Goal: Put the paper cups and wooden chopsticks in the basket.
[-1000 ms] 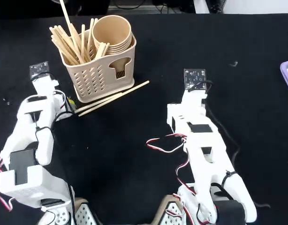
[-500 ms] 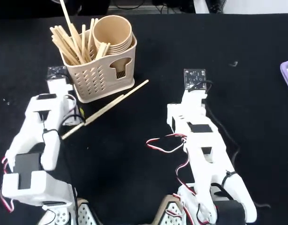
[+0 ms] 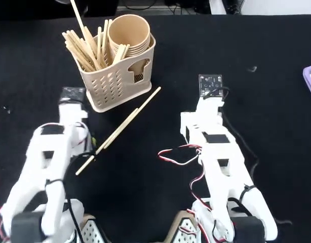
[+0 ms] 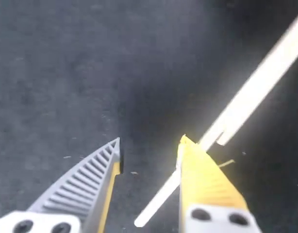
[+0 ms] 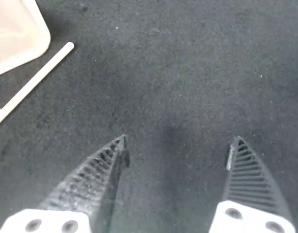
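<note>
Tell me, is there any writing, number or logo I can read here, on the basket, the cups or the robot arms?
No text here can be read.
On the beige slotted plastic basket: no print shows.
On the stack of brown paper cups: plain, no print shows.
On the black square board on the right arm and the black square board on the left arm: pale specks, too small to read.

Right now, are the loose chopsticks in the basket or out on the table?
Out. The loose chopsticks lie flat on the black table in front of the basket, beside the left gripper.
</note>
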